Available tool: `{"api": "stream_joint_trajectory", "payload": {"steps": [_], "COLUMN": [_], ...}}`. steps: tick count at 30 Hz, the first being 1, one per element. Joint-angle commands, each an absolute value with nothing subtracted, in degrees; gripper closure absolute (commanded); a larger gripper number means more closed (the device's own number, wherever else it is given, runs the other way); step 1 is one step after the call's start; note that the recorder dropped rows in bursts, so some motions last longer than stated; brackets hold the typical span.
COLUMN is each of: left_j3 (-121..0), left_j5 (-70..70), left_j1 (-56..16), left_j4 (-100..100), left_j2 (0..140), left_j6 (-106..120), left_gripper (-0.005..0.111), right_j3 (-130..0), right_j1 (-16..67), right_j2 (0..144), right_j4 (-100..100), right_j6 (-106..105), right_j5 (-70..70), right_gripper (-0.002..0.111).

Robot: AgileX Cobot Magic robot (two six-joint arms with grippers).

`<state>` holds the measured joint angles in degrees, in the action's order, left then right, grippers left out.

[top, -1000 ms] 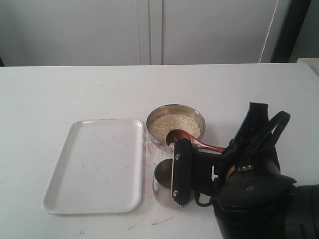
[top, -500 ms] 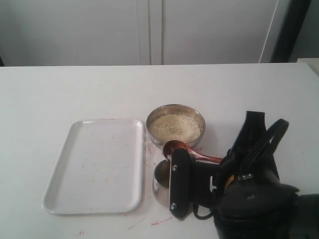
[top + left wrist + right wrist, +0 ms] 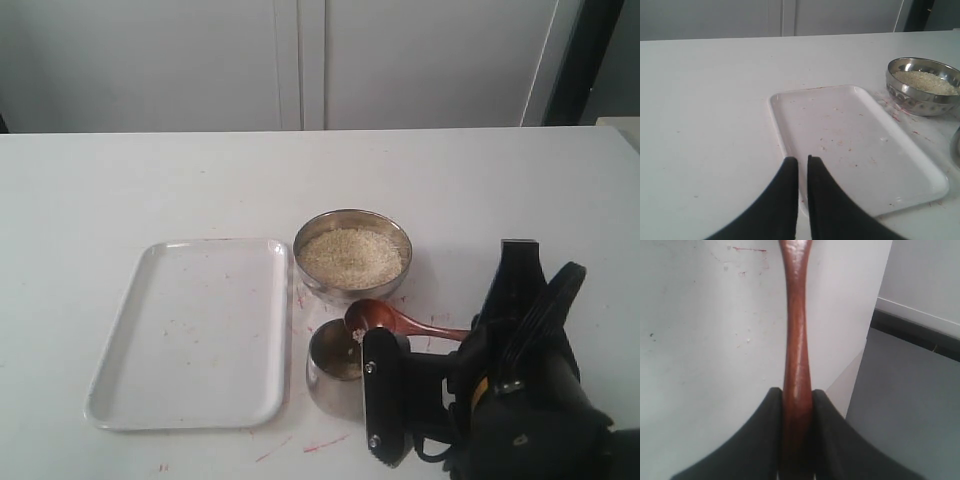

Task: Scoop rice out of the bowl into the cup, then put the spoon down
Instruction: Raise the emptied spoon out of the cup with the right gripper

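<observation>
The steel bowl point(image 3: 352, 256) point(image 3: 920, 97) holds a pale heap of rice point(image 3: 352, 254) point(image 3: 925, 81). Just in front of it stands the steel cup point(image 3: 333, 370), with a little rice at its bottom. The reddish-brown spoon point(image 3: 374, 317) point(image 3: 796, 335) hangs with its oval head over the cup's far right rim and a few grains at its edge. My right gripper point(image 3: 797, 394) is shut on the spoon's handle. My left gripper point(image 3: 802, 160) is open with nothing in it, well above the table, and is out of the exterior view.
A white tray point(image 3: 190, 330) point(image 3: 855, 145), flecked with red specks, lies left of the bowl and cup. The bulky black right arm point(image 3: 520, 400) fills the front right corner. Red marks stain the table near the cup. The table's edge shows in the right wrist view.
The spoon has come out of the bowl and moved toward the front, over the cup's rim. The right arm has drawn back toward the front right with it. Rice now shows in the cup.
</observation>
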<state>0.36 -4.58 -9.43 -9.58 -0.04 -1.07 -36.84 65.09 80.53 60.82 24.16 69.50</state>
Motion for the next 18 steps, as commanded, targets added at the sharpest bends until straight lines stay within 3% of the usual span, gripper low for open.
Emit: {"api": "stream_joint_trajectory", "payload": {"steps": [1, 18], "left_j3": [0.00, 0.00], "left_j5": [-4.38, -4.38], "left_j1": [-9.81, -9.81], "left_j4": [-10.13, -10.13], "left_j2": [0.00, 0.00], "left_j6": [-1.06, -1.06], "left_gripper": [0.092, 0.092], "right_j3": [-36.47, -36.47], "right_j1": [65.14, 65.14], "right_j2": [80.09, 80.09], "right_j4": [64.43, 67.00], "right_j6": [24.74, 24.59], "right_j5": [69.96, 69.96], "right_gripper": [0.108, 0.108]}}
